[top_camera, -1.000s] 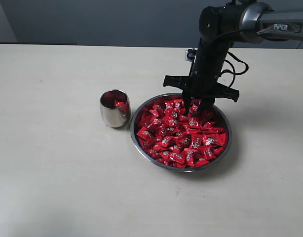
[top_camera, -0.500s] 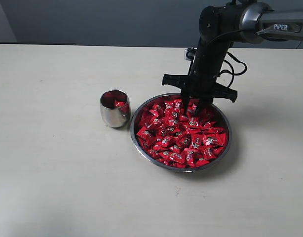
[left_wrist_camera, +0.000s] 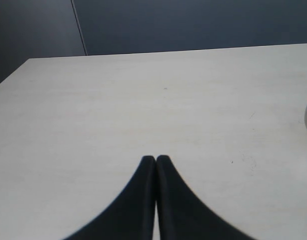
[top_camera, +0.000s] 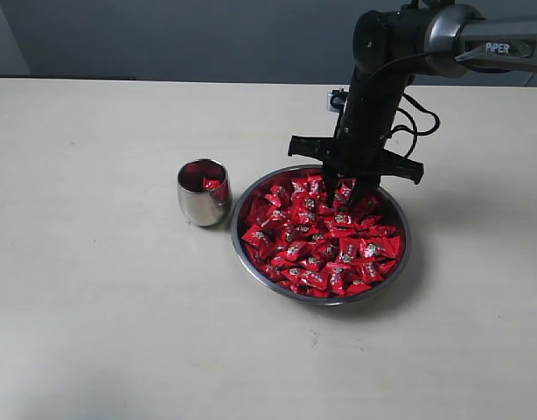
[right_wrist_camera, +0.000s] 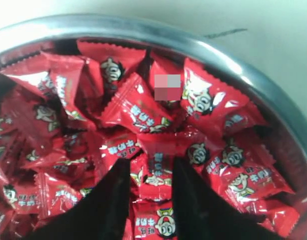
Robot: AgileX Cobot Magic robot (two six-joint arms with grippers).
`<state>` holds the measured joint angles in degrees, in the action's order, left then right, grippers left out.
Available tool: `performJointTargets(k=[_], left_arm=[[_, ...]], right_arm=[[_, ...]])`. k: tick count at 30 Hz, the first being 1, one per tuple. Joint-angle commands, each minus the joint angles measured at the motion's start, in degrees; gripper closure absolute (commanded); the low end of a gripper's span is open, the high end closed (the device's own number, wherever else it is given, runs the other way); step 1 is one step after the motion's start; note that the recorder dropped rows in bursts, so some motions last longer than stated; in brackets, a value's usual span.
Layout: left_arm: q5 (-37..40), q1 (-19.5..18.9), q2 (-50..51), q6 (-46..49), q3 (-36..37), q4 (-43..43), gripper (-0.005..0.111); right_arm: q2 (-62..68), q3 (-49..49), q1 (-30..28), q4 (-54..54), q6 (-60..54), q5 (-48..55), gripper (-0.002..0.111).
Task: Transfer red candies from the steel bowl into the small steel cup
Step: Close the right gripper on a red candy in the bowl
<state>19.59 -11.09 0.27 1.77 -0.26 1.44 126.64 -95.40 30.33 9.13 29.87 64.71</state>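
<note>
The pale counter point(top_camera: 94, 306) carries the steel bowl point(top_camera: 405, 241), heaped with red candies point(top_camera: 317, 236). The right gripper point(top_camera: 345, 191) hovers above the candies at the bowl's far side, its jaws narrowly parted with nothing in the gap. The small steel cup point(top_camera: 203, 203) stands just beside the bowl's left rim, a candy inside. The left gripper point(left_wrist_camera: 155, 159), pressed together, hangs over bare counter, away from the bowl
</note>
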Motion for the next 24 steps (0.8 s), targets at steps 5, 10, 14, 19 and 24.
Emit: performJointTargets(k=[5,10,14,19,24], left_arm=[[-0.4,0.4,-0.3,-0.1,0.3,0.1,0.106],[-0.4,0.4,-0.3,-0.1,0.3,0.1,0.106],[-0.4,0.4,-0.3,-0.1,0.3,0.1,0.106],[-0.4,0.4,-0.3,-0.1,0.3,0.1,0.106],[-0.4,0.4,-0.3,-0.1,0.3,0.1,0.106]], right_arm=[[-0.1,-0.3,-0.2,-1.0,-0.5,0.0,0.065],[0.2,-0.2,-0.2,-1.1,-0.5,0.1,0.064],[1.9,-0.2,0.1,-1.1,-0.8,0.9,0.064],[3.1,-0.2,0.6,-1.6,-1.4,-0.4,0.064],[3.1,-0.3,0.6,-2.4,-1.4,-0.4,0.065]])
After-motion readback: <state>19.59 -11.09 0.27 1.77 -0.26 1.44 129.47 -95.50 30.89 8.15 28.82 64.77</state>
